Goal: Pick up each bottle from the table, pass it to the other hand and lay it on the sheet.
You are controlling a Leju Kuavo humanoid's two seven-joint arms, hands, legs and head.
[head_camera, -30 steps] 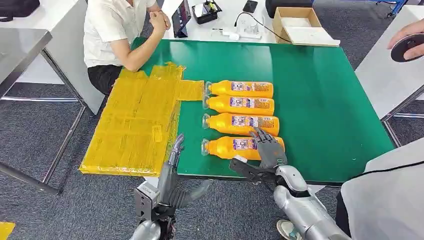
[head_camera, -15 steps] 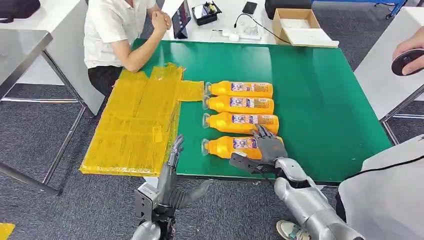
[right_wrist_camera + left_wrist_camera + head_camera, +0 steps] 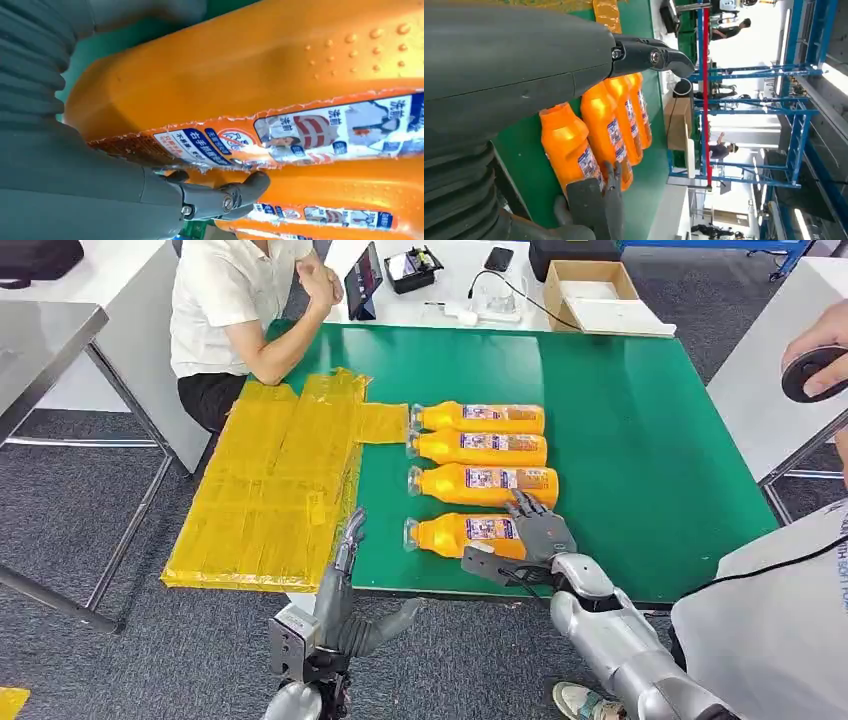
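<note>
Right hand (image 3: 537, 535): low centre-right of the head view, laid over the base end of the nearest bottle (image 3: 460, 534). Fingers (image 3: 522, 506) reach across the bottle's far side; the thumb (image 3: 490, 567) extends along its near side at the table edge. The right wrist view shows the hand (image 3: 75, 165) close against the bottle (image 3: 260, 75), with one dark finger (image 3: 225, 192) in the gap beside the next bottle (image 3: 320, 190). Whether the grasp is fully closed cannot be determined; the bottle lies flat on the table (image 3: 640, 440).

Left hand (image 3: 345, 590): bottom centre-left of the head view, below the table's near edge, fingers extended upward and apart, holding nothing.

Bottles: four orange bottles lie in a column at frame centre, caps pointing left. Above the nearest one lie the second (image 3: 482, 485), third (image 3: 478, 448) and fourth (image 3: 478, 418), side by side.

Sheet (image 3: 270, 490): yellow, left of centre, covering the table's left part and overhanging its edge. The fourth bottle's cap lies just beside the sheet's right flap.

Surroundings: a seated person (image 3: 235, 310) at upper left leans an elbow on the table. A cardboard box (image 3: 595, 290) stands at top right of centre.
</note>
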